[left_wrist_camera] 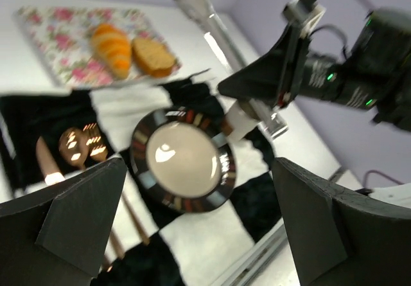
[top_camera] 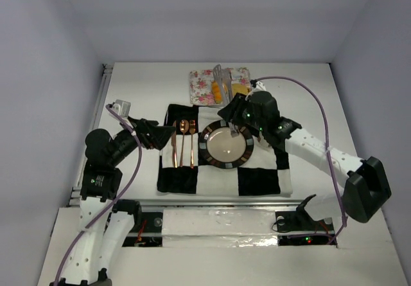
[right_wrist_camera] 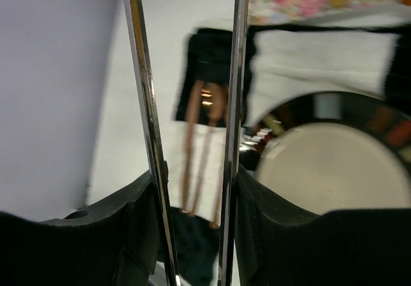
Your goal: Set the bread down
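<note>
Right gripper point(top_camera: 232, 114) is closed around a pair of metal tongs point(top_camera: 221, 77) and holds them at the handle part. In the right wrist view the two blades stand apart with nothing between them, so the tongs are open and carry no bread. Their tips reach toward the floral napkin point(top_camera: 200, 80) at the far side of the table. Both pieces lie side by side on this napkin, the croissant point(top_camera: 218, 92) on the left and the bun point(top_camera: 239, 88) on the right. I cannot tell if the tips touch either piece. The plate point(top_camera: 209, 152) sits in the middle of the checkered placemat point(top_camera: 257, 180), just in front of the napkin, and it has no bread on it. Left gripper point(top_camera: 166, 134) is wide open and holds nothing; it hovers at the left edge of the placemat, beside the copper cutlery point(top_camera: 183, 141). In my judgement the task is at its early part. The tool is in hand, but no piece is gripped or moved, so picking each piece and putting it on the plate, which I take as the goal, is all left to do.
</note>
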{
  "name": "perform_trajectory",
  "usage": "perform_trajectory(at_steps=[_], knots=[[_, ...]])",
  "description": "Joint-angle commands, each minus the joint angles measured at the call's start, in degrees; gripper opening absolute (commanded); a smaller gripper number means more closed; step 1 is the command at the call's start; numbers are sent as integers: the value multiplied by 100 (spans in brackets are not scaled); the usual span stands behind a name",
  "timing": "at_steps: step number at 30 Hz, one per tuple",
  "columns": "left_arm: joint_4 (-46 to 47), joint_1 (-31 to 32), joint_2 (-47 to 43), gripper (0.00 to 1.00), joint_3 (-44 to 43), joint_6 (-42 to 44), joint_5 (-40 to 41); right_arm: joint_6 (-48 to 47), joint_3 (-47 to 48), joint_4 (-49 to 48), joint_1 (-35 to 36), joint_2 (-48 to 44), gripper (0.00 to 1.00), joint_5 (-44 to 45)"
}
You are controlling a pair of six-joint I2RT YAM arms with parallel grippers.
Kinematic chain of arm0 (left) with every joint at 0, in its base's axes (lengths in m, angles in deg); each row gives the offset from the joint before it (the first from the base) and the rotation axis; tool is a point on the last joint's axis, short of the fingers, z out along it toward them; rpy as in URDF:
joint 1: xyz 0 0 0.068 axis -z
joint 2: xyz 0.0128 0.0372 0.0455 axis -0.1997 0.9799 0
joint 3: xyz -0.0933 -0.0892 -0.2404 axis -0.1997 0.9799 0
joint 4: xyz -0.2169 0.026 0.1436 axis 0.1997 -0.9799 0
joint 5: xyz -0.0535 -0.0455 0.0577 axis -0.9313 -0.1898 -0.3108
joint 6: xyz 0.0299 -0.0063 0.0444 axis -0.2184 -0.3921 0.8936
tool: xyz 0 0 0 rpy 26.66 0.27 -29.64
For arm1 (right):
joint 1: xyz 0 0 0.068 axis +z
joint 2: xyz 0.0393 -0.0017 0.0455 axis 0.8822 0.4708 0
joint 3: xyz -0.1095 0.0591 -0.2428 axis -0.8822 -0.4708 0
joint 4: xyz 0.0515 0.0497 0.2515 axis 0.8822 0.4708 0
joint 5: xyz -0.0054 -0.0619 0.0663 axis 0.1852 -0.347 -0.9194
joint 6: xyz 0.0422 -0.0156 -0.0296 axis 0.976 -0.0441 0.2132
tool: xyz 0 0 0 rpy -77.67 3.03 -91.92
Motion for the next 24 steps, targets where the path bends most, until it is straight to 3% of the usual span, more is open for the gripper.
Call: perform_trajectory(at_steps=[1,15,24], knots=[[-466,24,-131,99,295,550,432,-763,669,1265,-300,289,47,22],[-325,385,-597,98,595,506,758,-1827,3867,3690,-759,3040,47,787],[-308,437,-649,97,603,506,775,-2109,5056,4641,-759,4052,50,1218]])
